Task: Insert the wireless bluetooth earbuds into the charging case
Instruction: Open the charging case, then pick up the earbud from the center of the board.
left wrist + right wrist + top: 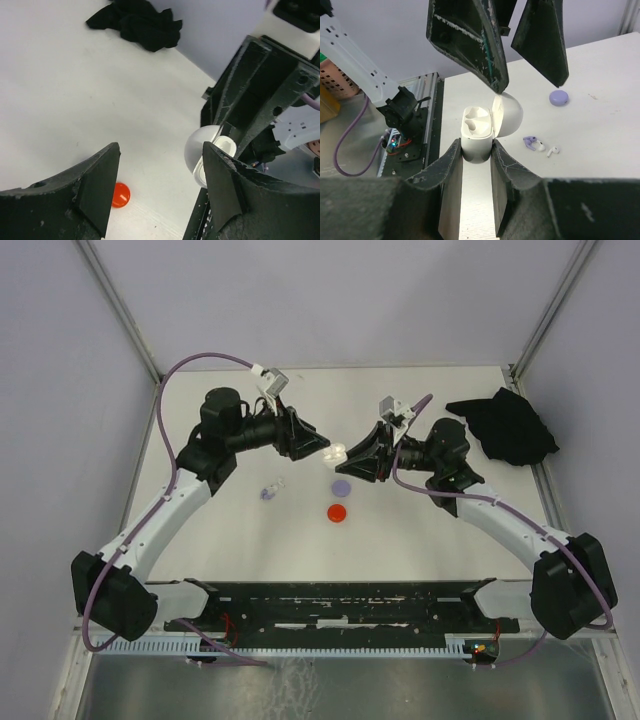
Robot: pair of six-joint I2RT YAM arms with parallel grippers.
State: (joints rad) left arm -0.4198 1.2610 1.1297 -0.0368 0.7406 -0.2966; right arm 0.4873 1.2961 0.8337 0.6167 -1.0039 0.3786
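The white charging case is clenched in the right pincer, with its lid swung open. The left pincer is released, its jaws parted just over the lid. The wireless bluetooth earbuds, lilac and whitish, are seen lying together on the worktop, outside the case and apart from a lilac disc.
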